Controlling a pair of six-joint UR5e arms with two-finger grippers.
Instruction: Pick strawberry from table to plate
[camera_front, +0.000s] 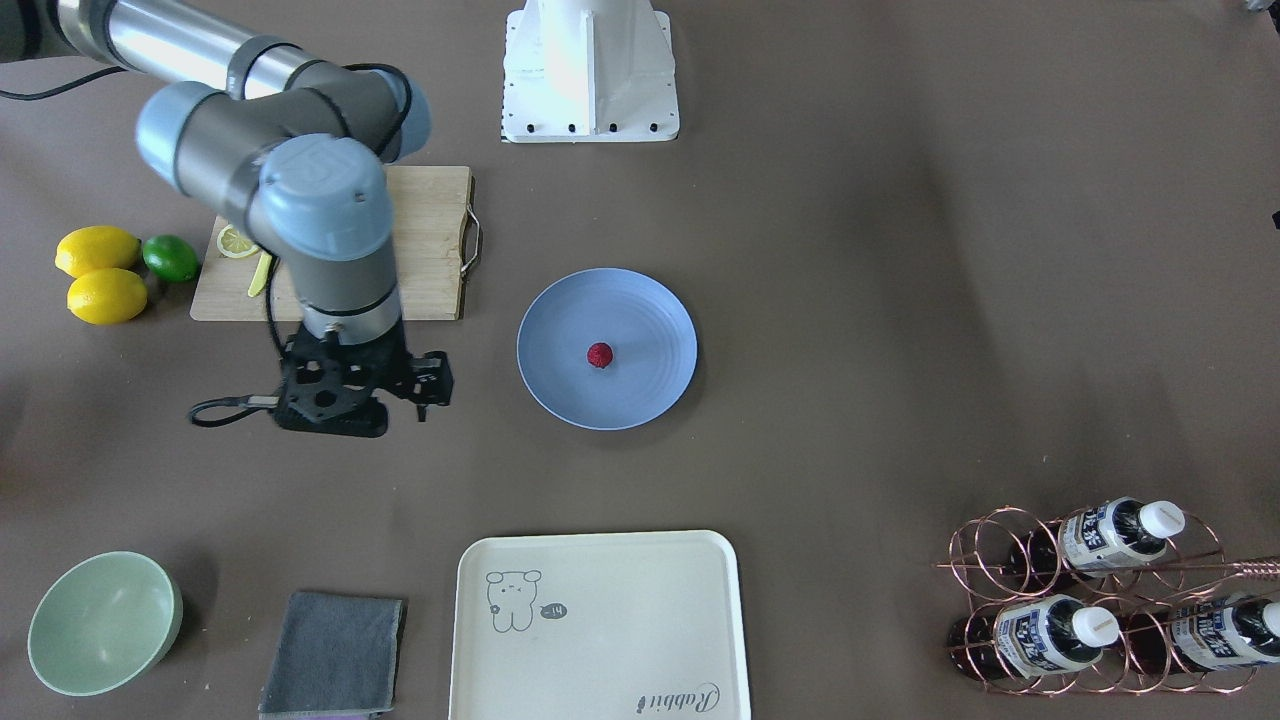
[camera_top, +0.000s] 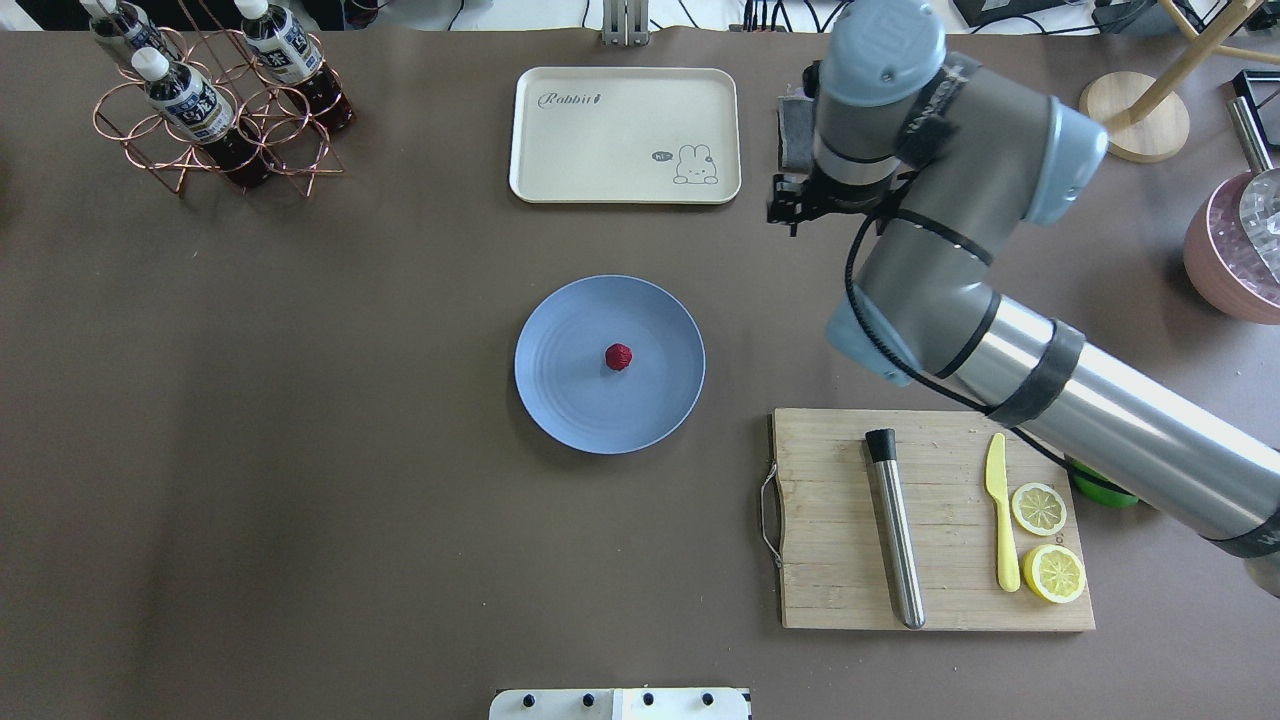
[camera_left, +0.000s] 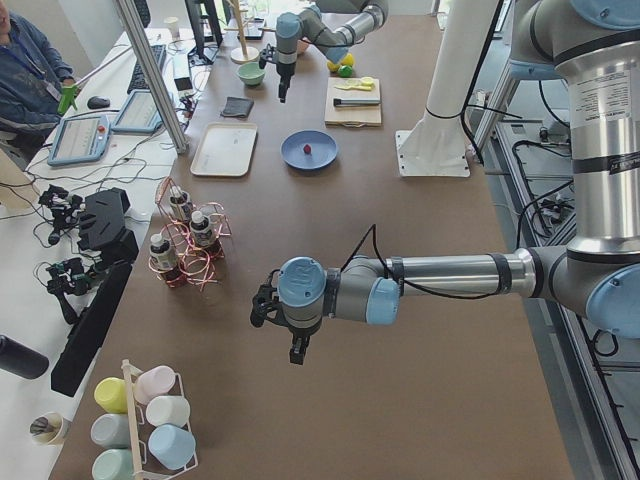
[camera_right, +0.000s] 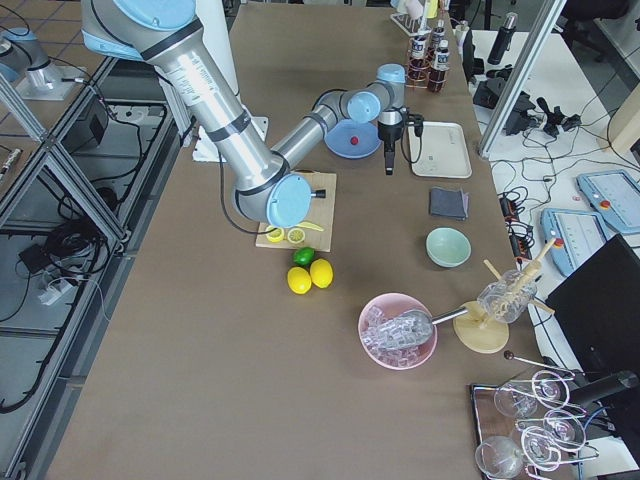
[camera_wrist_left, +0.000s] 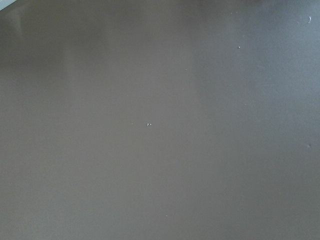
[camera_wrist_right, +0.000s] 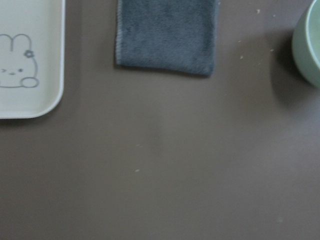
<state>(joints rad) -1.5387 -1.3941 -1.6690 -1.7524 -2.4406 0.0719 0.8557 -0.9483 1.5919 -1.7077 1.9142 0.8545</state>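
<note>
The small dark red strawberry (camera_front: 599, 355) (camera_top: 619, 357) lies near the middle of the light blue plate (camera_front: 560, 310) (camera_top: 560, 330), which rests on the brown table (camera_front: 850, 300). My right gripper (camera_front: 335, 412) (camera_top: 797, 205) hangs pointing down over bare table beside the plate, between it and the grey cloth, well apart from the berry. Its fingers are hidden under the wrist and camera mount, so I cannot tell whether it is open or shut. Nothing shows in its wrist view but table, cloth, tray and green bowl. My left gripper (camera_left: 298, 355) hovers over bare table far from the plate, and its state cannot be told.
A wooden cutting board (camera_top: 830, 500) with a metal muddler, yellow knife and lemon slices lies behind the right arm. Two lemons (camera_front: 100, 275) and a lime sit beside it. A cream tray (camera_front: 600, 620), grey cloth (camera_front: 335, 655), green bowl (camera_front: 100, 620) and bottle rack (camera_front: 1100, 600) line the far edge.
</note>
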